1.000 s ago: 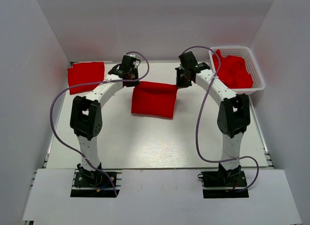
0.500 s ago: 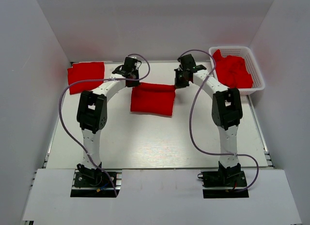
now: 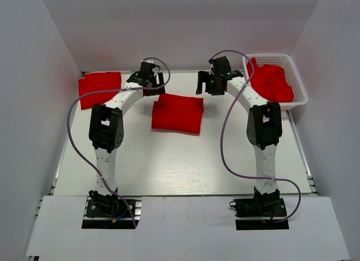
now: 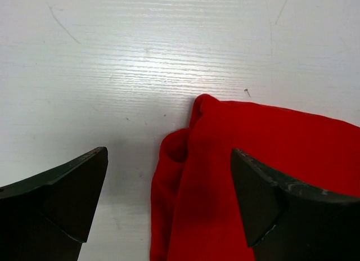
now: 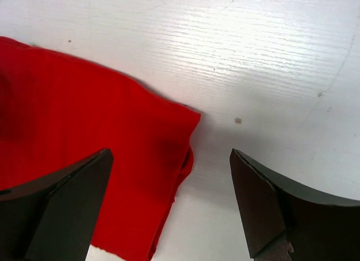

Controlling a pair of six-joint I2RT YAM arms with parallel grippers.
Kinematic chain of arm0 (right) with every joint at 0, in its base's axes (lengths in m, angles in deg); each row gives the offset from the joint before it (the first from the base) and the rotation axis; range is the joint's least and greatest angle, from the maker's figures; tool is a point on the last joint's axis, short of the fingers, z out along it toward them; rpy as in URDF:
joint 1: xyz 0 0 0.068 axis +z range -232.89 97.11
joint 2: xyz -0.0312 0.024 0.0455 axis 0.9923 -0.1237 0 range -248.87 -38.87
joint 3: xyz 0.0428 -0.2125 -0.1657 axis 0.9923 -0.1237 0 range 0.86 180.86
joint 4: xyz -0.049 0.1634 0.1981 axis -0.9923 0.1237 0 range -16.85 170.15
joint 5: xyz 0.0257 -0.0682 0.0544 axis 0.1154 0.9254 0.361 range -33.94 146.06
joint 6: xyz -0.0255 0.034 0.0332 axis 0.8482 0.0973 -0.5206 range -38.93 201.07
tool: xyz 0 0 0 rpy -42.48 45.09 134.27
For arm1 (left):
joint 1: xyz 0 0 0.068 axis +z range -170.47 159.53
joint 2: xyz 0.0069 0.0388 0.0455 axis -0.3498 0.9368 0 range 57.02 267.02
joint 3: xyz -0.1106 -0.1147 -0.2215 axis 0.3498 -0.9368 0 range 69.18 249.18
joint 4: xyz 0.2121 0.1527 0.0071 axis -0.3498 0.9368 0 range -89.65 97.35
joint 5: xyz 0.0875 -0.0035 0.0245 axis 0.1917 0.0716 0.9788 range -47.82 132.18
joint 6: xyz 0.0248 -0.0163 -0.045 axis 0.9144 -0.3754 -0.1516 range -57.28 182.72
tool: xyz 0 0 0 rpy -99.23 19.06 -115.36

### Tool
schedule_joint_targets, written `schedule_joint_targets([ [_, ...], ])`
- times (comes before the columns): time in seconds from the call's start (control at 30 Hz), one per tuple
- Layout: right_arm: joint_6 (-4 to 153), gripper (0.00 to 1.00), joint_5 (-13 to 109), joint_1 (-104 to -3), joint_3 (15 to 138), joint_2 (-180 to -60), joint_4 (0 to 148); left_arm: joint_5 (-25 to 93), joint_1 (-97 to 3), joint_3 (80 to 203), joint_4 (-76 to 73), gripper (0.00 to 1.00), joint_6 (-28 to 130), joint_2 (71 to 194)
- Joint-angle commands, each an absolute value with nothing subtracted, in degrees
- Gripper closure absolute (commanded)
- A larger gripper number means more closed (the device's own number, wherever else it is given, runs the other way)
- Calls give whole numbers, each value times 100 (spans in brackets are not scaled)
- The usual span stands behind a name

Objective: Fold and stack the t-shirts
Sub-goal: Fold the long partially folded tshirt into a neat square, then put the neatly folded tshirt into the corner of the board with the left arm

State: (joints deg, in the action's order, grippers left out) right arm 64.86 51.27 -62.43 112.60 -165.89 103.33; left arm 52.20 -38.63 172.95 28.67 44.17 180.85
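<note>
A folded red t-shirt [image 3: 178,112] lies flat at the table's middle. My left gripper [image 3: 153,81] hovers open over its far left corner [image 4: 247,176], with one finger [image 4: 62,199] above bare table. My right gripper [image 3: 212,85] hovers open over the far right corner [image 5: 101,143], and its right finger [image 5: 281,210] is above bare table. Neither gripper holds cloth. Another folded red t-shirt [image 3: 100,89] rests at the far left. More red t-shirts [image 3: 271,81] are heaped in the basket.
The white lattice basket [image 3: 298,81] stands at the far right corner, close to the right arm. White walls close in the table on three sides. Purple cables loop from both arms over the table.
Both grippers have opened and let go of the middle t-shirt's far edge, then moved slightly toward the back. The shirt has settled flat.
</note>
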Motion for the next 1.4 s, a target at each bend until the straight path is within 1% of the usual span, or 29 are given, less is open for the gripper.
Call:
schedule_joint_targets([
  [0.0,6604,10,5175,-6242,11108,-15789,10347,5168,-3823,17219,2900,0,4637,17392],
  [0.13,6595,10,5237,-6215,10301,-15182,10207,4387,-3823,16710,2962,0,5207,17129],
  [0.17,6586,10,5211,-6233,9803,-14833,10146,4264,-3823,16613,2901,0,5313,17128],
  [0.33,6595,10,5316,-6233,8990,-14206,9899,3859,-3823,16024,2769,0,5375,17023],
  [0.47,6551,10,5325,-6233,8709,-14012,9926,3419,-3771,15629,2286,0,5191,16970],
  [0.6,6516,10,5299,-6215,8498,-13810,9908,3419,-3770,15506,2338,0,4990,17101],
  [0.7,6516,10,5264,-6215,8445,-13757,9925,3471,-3770,15224,2110,0,4874,17102],
  [1.0,6516,10,5281,-6215,8365,-13581,9961,3507,-3717,14987,1784,0,4813,17260],
  [1.07,6507,10,5343,-6224,8365,-13581,9978,3506,-3717,14934,1784,3,4813,17313],
  [1.1,6507,10,5386,-6215,8374,-13538,9996,3506,-3717,14934,1723,8,4813,17313],
  [1.17,6533,10,5404,-6198,8357,-13546,9996,3585,-3796,14881,1670,13,4813,17444],
  [1.2,6516,10,5422,-6206,8365,-13529,10013,3586,-3796,14881,1722,19,4761,17497],
  [1.27,6507,10,5448,-6224,8322,-13511,9996,3298,-3796,14689,1723,23,4611,17602],
  [1.3,6481,10,5466,-6224,8313,-13467,9996,3296,-3796,14601,1583,30,4550,17603],
  [1.37,6481,10,5501,-6224,8260,-13415,9978,3295,-3796,14469,1521,34,4497,17603],
])
